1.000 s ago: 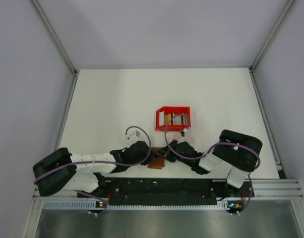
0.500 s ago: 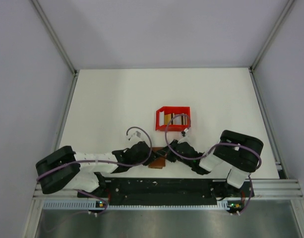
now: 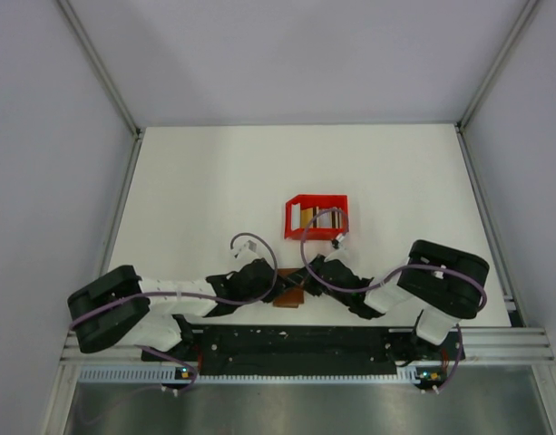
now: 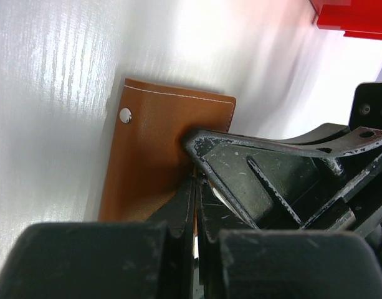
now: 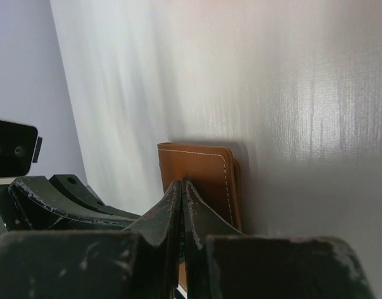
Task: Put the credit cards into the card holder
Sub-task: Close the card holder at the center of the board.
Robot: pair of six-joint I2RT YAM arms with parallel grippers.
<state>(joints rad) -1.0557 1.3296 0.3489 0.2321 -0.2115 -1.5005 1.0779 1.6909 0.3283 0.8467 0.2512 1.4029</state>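
Top external: one card holder (image 3: 290, 297), two pincers (image 3: 279, 287) (image 3: 305, 282), one red bin (image 3: 316, 198)

The wallet (image 3: 291, 296) lies flat on the worktop (image 3: 205, 190), close to its near edge and about midway across. The left jaws reach it from the left, closed on its edge. The right jaws reach it from the right, pressed together and touching its opposite side, so that the two pairs meet over it. Behind the wallet, a little to the right and apart from it, stands the bin (image 3: 316, 200). The cards (image 3: 307, 217) stand in it side by side. The rest of the worktop stretches away behind the bin.
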